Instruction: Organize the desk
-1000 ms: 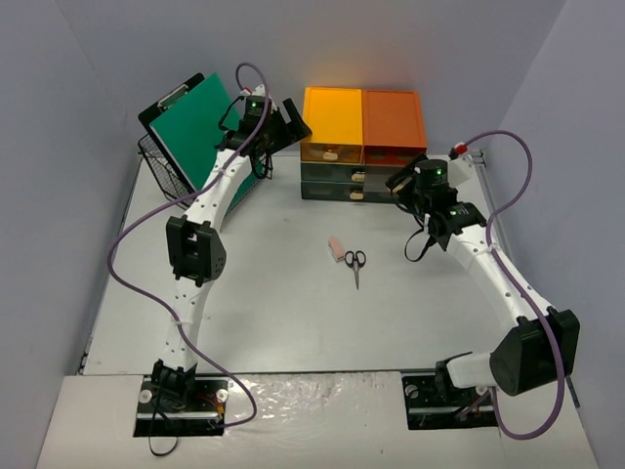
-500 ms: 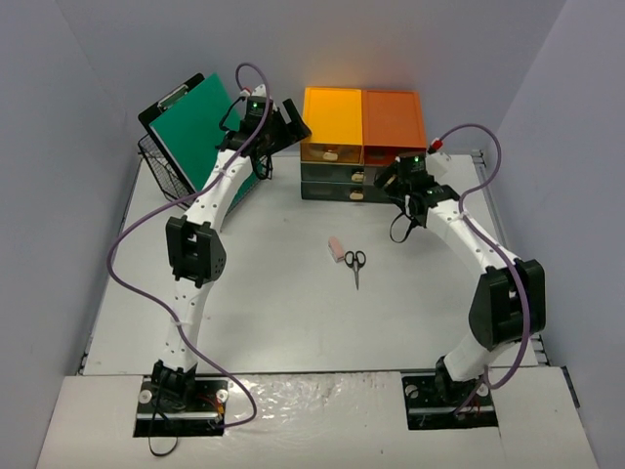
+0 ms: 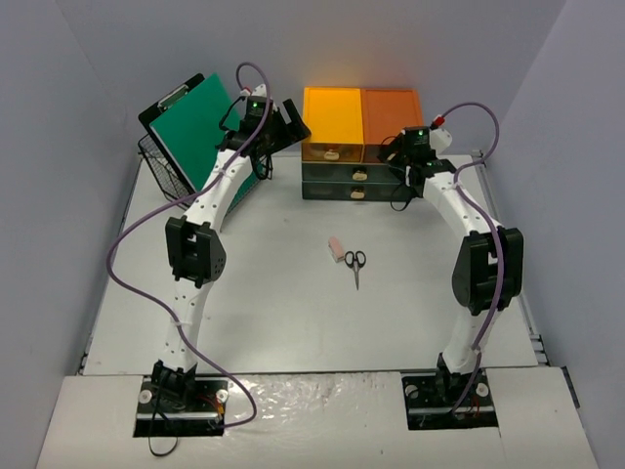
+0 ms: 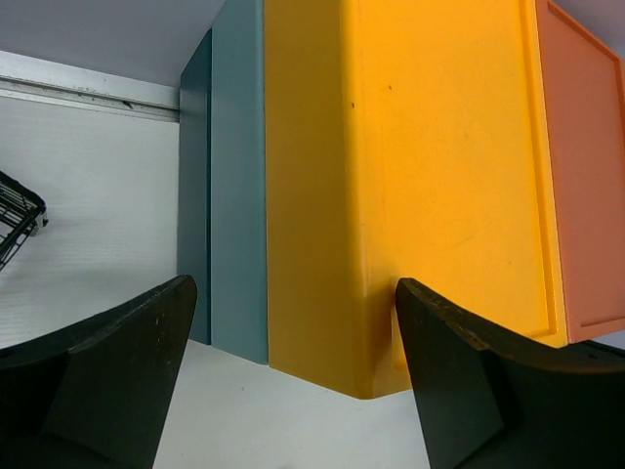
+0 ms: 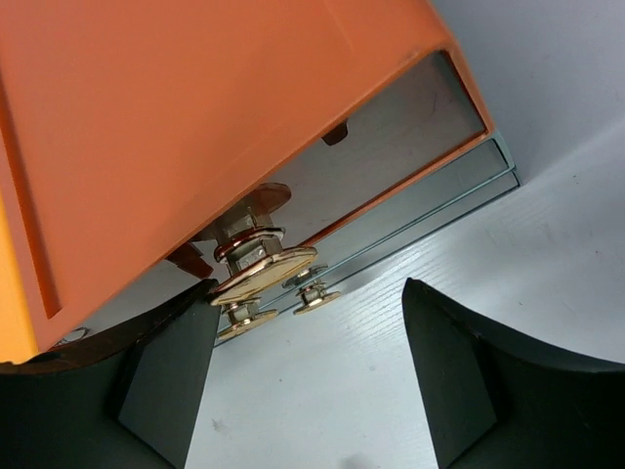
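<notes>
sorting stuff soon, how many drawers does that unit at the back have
4: a yellow drawer top left, an orange drawer top right, beneath them an upper dark drawer over a lower dark drawer. The right arm may hide more.

Bright even light, soft shadows on desk [image 3: 293,322]

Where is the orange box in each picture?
Top external: the orange box sits at the back of the desk, right of centre.
Left wrist: the orange box is a strip along the right edge.
Right wrist: the orange box fills the upper left.
Shared landmark: the yellow box right beside it.
</notes>
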Available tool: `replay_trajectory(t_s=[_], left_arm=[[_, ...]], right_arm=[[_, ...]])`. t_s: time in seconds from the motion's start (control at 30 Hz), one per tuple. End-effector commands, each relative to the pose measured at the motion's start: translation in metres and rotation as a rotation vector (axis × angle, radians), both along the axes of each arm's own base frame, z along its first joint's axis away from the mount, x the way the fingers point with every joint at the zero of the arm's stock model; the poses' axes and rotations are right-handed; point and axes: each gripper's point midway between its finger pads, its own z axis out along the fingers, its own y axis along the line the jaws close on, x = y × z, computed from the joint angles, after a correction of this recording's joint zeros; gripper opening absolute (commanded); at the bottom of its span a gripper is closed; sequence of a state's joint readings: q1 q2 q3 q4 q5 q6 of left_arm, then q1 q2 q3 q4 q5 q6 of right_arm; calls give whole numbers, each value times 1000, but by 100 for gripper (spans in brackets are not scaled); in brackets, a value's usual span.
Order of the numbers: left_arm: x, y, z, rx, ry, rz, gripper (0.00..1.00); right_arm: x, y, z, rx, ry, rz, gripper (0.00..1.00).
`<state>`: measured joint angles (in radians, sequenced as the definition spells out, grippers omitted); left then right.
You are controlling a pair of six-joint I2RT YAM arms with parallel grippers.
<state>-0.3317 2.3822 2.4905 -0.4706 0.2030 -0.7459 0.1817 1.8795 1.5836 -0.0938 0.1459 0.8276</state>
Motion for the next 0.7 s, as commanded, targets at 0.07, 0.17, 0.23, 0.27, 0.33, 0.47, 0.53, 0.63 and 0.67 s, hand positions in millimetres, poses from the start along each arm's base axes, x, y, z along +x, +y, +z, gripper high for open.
replay_trajectory(t_s=[0.07,0.17,0.23,0.27,0.33,0.47,0.53,0.63,0.67], left_arm=[[-19,22,-1,106,57,17,79],[-19,22,-2,106,58,18,79],[-18,22,-3,104,60,19,79],[-18,22,-2,105,59,20,79],[-18,22,-2,106,58,23,79],[-19,22,-1,109,56,18,79],[-19,22,-2,114,58,12,79],[-21,23,-3,119,61,8,79],[-21,22,-3,121,62,7,79]], right_arm=[[20,-6,37,46,-121,-5,72],[1,-4,41,86,-129,-3,72],[-14,-3,43,136,-157,-13,71],[-20,-1,39,168,-160,-11,71],[-32,5,27,247,-174,-15,70],[-42,25,8,444,-228,10,67],[-37,36,12,534,-296,49,67],[-35,51,12,678,-357,92,67],[-35,54,8,715,-355,93,67]])
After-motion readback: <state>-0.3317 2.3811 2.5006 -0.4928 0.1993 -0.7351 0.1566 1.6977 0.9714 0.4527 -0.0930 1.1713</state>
